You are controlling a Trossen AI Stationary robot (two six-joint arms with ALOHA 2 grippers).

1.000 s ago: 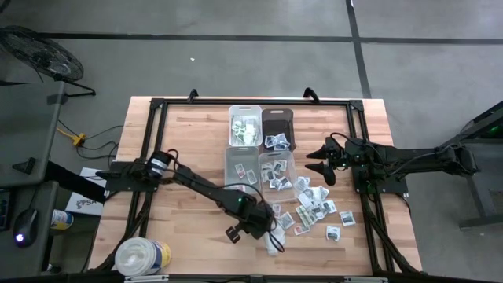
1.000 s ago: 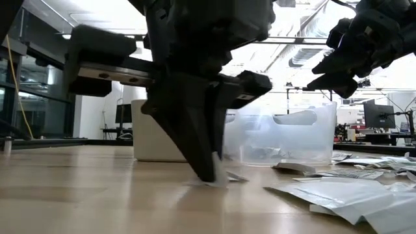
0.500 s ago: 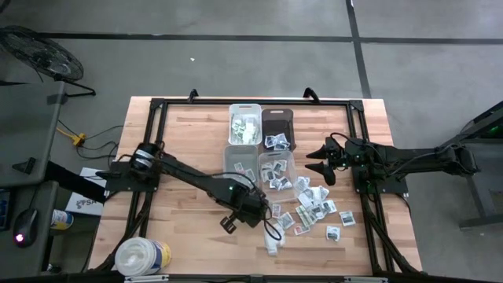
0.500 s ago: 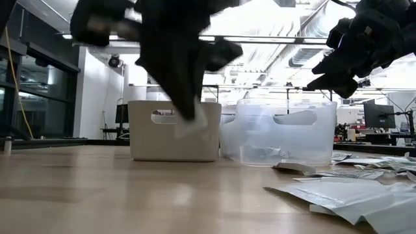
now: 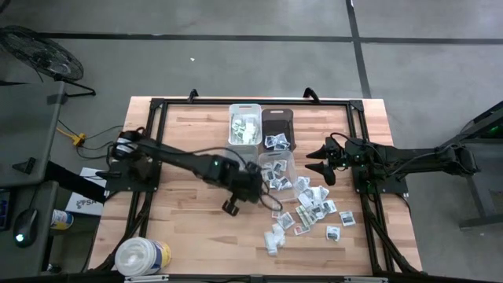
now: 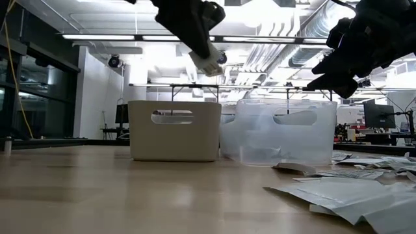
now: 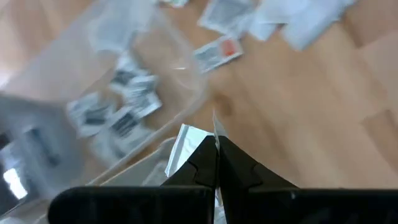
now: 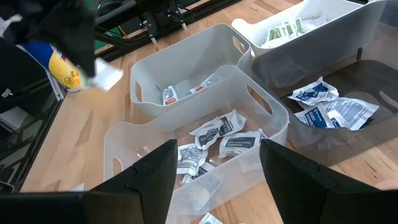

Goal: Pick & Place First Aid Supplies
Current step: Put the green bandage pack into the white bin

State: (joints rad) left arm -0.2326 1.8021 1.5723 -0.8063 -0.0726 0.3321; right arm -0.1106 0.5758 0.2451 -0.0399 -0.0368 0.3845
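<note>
First aid packets, small flat paper, white with dark or green print: one held, the rest in two groups.

Item 1: one white packet [image 6: 207, 60], pinched between the closed fingers of the left gripper [image 5: 253, 189], raised well above the table and level with the near clear bins. The left wrist view shows the same packet [image 7: 186, 148] clamped at the fingertips, above the rim of a clear bin [image 7: 155, 99] that holds several packets.

Item 2: loose pile [image 5: 314, 208] on the bare wood, in front of the right gripper; roughly a dozen pieces, exact count not readable. Two or three more lie apart near the front edge [image 5: 275, 240].

Item 3: bins, four, in a two-by-two block at table centre. White bin [image 5: 245, 126], greenish packets inside. Dark bin [image 5: 277, 126], a few packets. Clear bin [image 5: 240, 163], two or three packets. Second clear bin [image 5: 278, 169], five or six packets.

Item 4: right gripper [image 5: 321, 161], fingers partly open, holding nothing, hanging in the air just beside the clear and dark bins.

Item 5: one round white tub [image 5: 143, 255] with yellow-blue label, front left corner of the table [image 5: 181, 228].
</note>
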